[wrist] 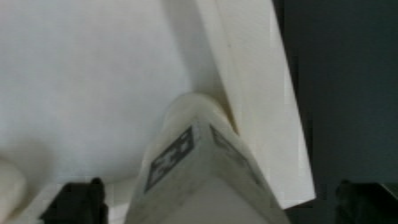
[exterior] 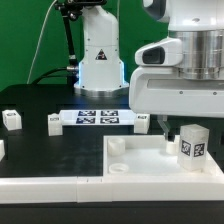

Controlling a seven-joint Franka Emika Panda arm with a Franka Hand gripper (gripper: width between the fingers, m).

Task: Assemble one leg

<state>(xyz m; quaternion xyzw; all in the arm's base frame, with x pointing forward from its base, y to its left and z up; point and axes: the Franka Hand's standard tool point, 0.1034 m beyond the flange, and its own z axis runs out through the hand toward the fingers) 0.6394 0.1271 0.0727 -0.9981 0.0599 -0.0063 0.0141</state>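
Note:
A white leg [exterior: 190,145] with a black-and-white tag stands upright on the large white tabletop panel [exterior: 130,165], near the panel's edge at the exterior view's right. My gripper [exterior: 172,128] hangs just above and beside this leg. In the wrist view the leg [wrist: 199,165] lies between my two dark fingers [wrist: 80,202], with a gap on each side. The jaws are open and hold nothing. The panel [wrist: 89,80] fills most of that view.
The marker board [exterior: 97,118] lies behind the panel. Two more white legs [exterior: 11,120] [exterior: 53,121] lie on the black table at the exterior view's left. The robot base [exterior: 100,55] is at the back. A panel corner hole [exterior: 118,147] shows.

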